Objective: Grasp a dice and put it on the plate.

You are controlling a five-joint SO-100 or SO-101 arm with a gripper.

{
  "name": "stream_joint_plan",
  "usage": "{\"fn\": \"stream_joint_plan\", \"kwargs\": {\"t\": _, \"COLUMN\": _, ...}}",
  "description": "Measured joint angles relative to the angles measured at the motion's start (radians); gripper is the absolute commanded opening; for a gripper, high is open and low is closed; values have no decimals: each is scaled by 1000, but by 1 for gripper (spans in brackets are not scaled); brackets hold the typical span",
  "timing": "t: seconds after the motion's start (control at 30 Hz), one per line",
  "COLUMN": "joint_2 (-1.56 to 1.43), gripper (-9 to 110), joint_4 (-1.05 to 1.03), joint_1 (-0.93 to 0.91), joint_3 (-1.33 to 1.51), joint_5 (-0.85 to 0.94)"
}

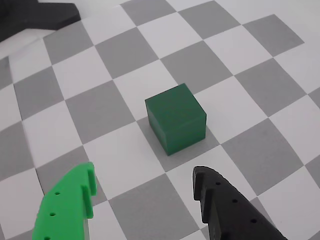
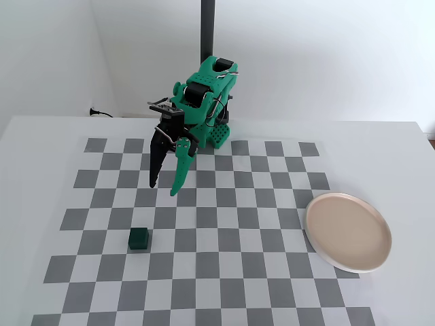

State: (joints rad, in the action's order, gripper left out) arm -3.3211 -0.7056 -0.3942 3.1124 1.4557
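**A:** White walls, white bench (image 2: 41,142) with a grey-and-white checker mat (image 2: 204,272) on it. Where's the dice?

**B:** The dice (image 2: 139,238) sits flat on the mat around 8 o'clock in the fixed view, well apart from the plate (image 2: 348,231) over at 4 o'clock.

**A:** And the end effector?

**B:** The end effector (image 2: 163,185) hangs above the mat with its jaws spread wide, nothing in them. In the wrist view the dice (image 1: 176,118) is just beyond the two fingertips (image 1: 84,181), not touching either.
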Motion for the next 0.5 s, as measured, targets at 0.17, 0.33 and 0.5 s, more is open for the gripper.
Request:
{"fn": "stream_joint_plan", "kwargs": {"t": 0.17, "joint_2": 0, "gripper": 16, "joint_4": 0, "joint_1": -8, "joint_3": 0, "joint_5": 0}}
{"fn": "stream_joint_plan", "kwargs": {"t": 0.33, "joint_2": 44, "gripper": 16, "joint_4": 60, "joint_1": -9, "joint_3": 0, "joint_5": -11}}
{"fn": "stream_joint_plan", "kwargs": {"t": 0.5, "joint_2": 130, "gripper": 17, "joint_4": 146, "joint_1": -9, "joint_3": 0, "joint_5": -12}}
